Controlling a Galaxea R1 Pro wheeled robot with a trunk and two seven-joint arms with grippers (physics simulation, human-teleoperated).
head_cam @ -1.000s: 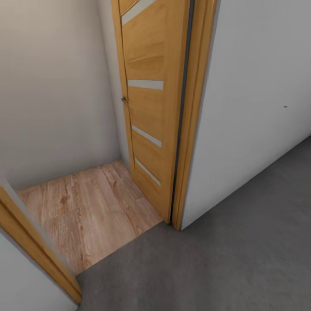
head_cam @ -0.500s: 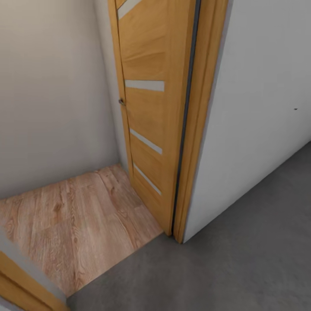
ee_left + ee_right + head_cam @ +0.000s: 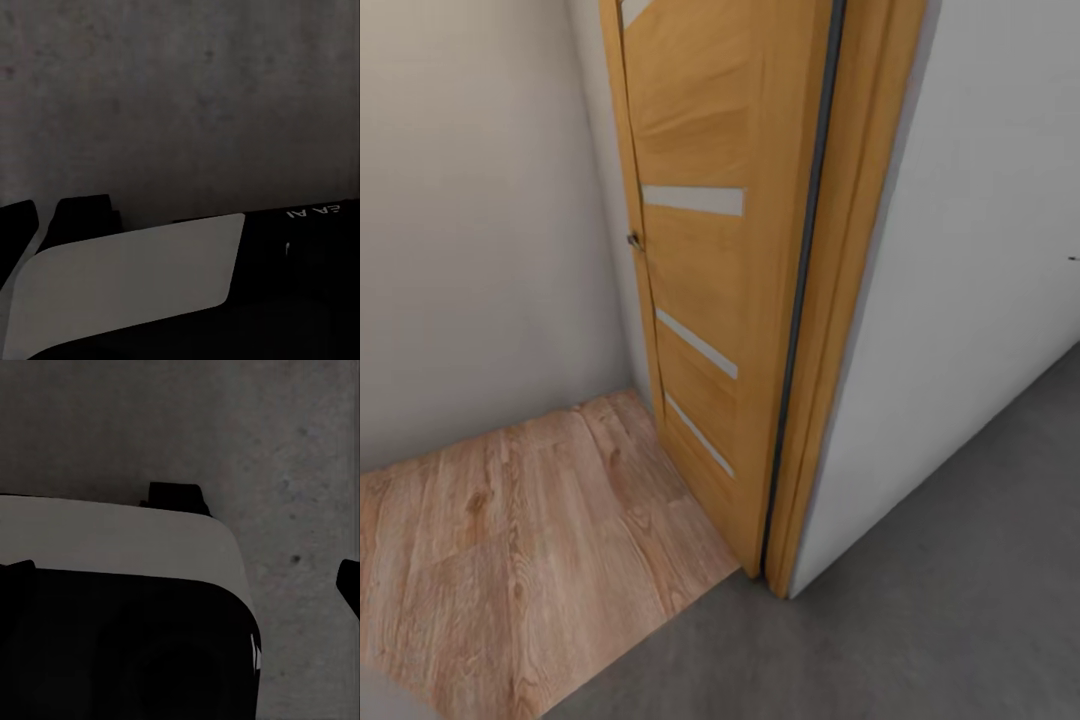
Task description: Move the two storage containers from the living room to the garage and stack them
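the only lettering is small white text on the robot's black body [image 3: 304, 247] in the left wrist view, near the body's top edge and seen upside down; it seems to read "ea", though this is uncertain.

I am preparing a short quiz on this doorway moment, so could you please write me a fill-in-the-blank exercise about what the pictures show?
1. The wooden door stands ____.
2. The flooring beyond the threshold is light ____ planks.
3. The floor on the near side of the threshold is dark grey ____.
4. The door carries pale horizontal ____ across its panel.

Missing words: open; wood; concrete; strips
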